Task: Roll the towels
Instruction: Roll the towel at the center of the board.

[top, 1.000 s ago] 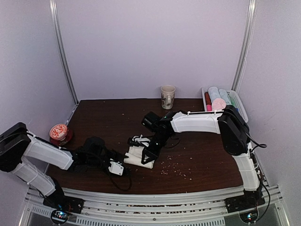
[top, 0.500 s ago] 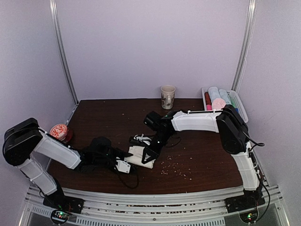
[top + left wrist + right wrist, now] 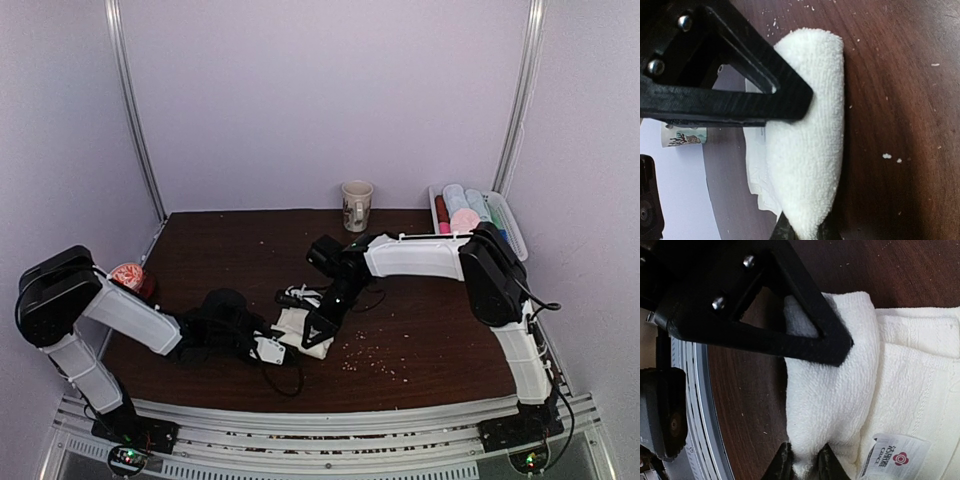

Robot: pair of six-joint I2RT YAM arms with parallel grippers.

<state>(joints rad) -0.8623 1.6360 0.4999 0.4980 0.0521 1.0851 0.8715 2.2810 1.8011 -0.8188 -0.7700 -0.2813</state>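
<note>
A cream-white towel [image 3: 303, 332] lies partly rolled on the dark table, near the front middle. Its rolled part [image 3: 810, 150] runs between both grippers. My left gripper [image 3: 802, 232] is shut on the left end of the roll. The right gripper [image 3: 805, 462] pinches the other end, with cloth squeezed between its fingers. The flat unrolled part [image 3: 920, 390] and its small label [image 3: 895, 457] lie beside the roll. Each wrist view shows the other gripper's black finger frame across the far end. A pale pink rolled towel [image 3: 464, 220] sits in the tray at the back right.
A white tray [image 3: 512, 222] at the back right holds several rolled towels. A patterned cup [image 3: 356, 205] stands at the back centre. A red-and-white round object [image 3: 127, 280] sits at the left edge. Crumbs [image 3: 372, 355] are scattered right of the towel.
My left arm has slid right to the towel and its gripper has closed on the roll's end. The right gripper has stayed on the other end.
</note>
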